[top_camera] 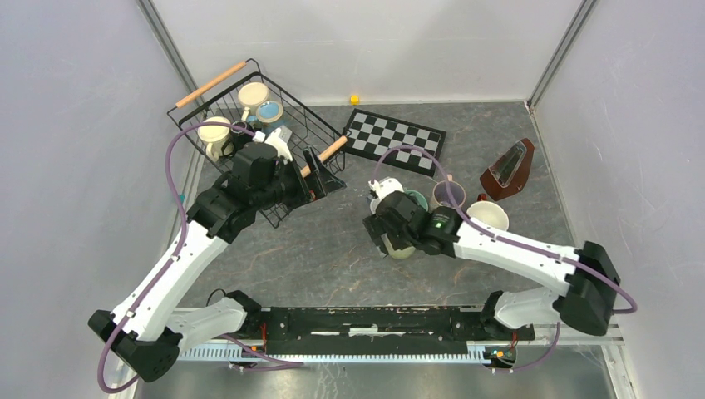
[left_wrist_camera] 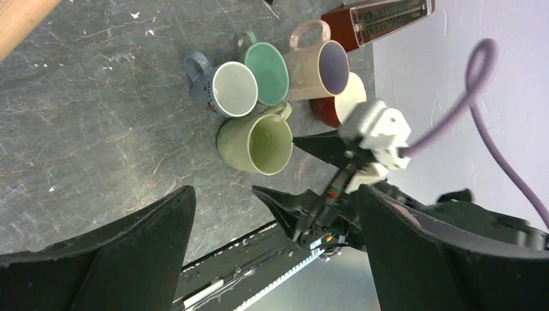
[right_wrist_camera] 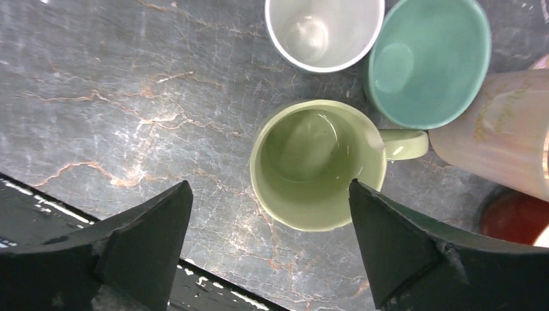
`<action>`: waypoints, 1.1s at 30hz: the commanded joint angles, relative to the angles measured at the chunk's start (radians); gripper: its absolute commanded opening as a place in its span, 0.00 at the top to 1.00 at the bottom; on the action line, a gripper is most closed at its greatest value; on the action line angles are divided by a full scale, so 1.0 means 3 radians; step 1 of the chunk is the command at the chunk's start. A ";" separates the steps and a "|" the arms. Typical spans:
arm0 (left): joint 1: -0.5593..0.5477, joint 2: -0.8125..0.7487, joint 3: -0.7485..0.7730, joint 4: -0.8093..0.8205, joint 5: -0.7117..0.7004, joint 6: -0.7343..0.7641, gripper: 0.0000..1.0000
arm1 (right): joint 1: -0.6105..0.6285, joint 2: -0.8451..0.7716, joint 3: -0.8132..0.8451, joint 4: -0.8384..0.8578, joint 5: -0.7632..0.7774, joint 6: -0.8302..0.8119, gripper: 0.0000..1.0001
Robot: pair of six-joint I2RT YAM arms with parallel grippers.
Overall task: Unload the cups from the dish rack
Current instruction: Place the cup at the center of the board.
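The dish rack stands at the back left and holds two cream cups and a blue cup. My left gripper hangs open and empty over the rack's right end; its view looks across at the table cups. My right gripper is open, with its jaws spread just above an upright light green cup that stands on the table. Beside it stand a white-lined grey-blue cup, a teal cup, a beige-pink cup and a red cup with a cream inside.
A brown metronome stands at the right behind the cups. A checkered board lies at the back centre, with a small yellow cube behind it. The rack's wooden handle is close to my left gripper. Grey walls close in both sides.
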 commanded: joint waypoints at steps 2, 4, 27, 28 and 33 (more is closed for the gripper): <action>-0.0010 0.0025 0.0227 -0.0088 -0.0162 0.0095 0.00 | 0.0002 -0.0429 0.0147 0.0069 0.0050 -0.0137 0.02; -0.0007 0.0032 0.0275 -0.0139 -0.0241 0.0106 0.00 | -0.0001 -0.0575 0.0154 0.0127 0.0022 -0.0171 0.02; 0.0796 0.1215 0.1655 -0.0831 -0.2391 0.0008 0.00 | -0.0001 -0.1455 0.0140 0.0419 0.0058 -0.0299 0.02; 0.0895 0.1291 0.1664 -0.0796 -0.2360 -0.0021 0.00 | -0.0001 -0.1462 0.0149 0.0410 0.0057 -0.0299 0.02; 0.1275 0.1739 0.1813 -0.0683 -0.2271 -0.0119 0.00 | -0.0001 -0.1521 0.0234 0.0393 0.0098 -0.0338 0.02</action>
